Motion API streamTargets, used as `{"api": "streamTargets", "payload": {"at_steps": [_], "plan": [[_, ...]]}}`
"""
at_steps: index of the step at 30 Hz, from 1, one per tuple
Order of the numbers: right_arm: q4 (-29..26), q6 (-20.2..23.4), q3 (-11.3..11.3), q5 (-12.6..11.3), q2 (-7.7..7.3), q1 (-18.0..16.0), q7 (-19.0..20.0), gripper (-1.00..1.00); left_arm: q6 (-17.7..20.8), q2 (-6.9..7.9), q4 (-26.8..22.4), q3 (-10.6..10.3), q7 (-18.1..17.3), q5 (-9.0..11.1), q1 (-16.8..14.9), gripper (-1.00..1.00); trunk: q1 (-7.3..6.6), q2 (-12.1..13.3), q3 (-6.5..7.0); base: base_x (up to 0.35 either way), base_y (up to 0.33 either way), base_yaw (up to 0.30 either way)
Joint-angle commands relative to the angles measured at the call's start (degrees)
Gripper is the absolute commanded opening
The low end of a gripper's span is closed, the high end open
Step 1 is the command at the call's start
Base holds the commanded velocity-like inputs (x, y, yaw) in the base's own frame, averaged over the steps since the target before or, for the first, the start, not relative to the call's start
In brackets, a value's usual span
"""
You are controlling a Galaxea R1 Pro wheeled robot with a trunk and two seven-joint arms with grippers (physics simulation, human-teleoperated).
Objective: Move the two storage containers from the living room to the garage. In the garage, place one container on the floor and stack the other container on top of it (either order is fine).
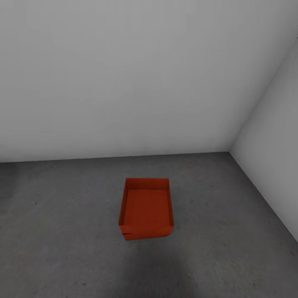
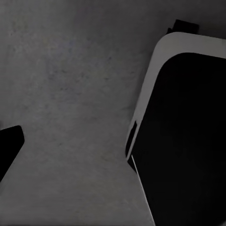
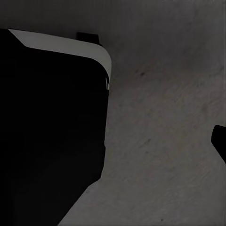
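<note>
An orange-red storage container [image 1: 147, 209] sits open side up on the dark grey concrete floor [image 1: 62, 231] of the garage, a short way out from the white back wall. A small step shows at its near-left bottom corner; I cannot tell whether a second container lies under it. One dark fingertip [image 2: 8, 147] shows at the picture's edge in the left wrist view, hanging over bare concrete. Another dark fingertip [image 3: 220, 142] shows the same way in the right wrist view. Neither is near the container.
Plain white-grey walls meet in a corner [image 1: 230, 151] at the back right. The robot's own black base with a pale rim [image 2: 155, 70] shows beside the left wrist, and the same base [image 3: 89, 47] beside the right wrist. Open concrete lies around the container.
</note>
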Motion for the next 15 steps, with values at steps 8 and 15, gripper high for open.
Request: {"api": "streamTargets", "payload": {"at_steps": [8, 15], "plan": [[0.2, -0.3, 0.5, -0.6, -0.1, 0.0, 0.0, 1.0, 0.0, 0.68, 0.0, 0.0, 0.1, 0.1, 1.6, 1.0, 0.01, 0.0, 0.67, 0.0, 0.0, 0.0], [0.2, -0.4, 0.5, -0.6, -0.13, 1.0, 0.0, 1.0, -1.7, 0.63, 0.0, 0.0, 0.0, -0.1, 3.9, 1.0, 0.01, 0.0, 1.3, 0.0, 0.0, 0.0]]}}
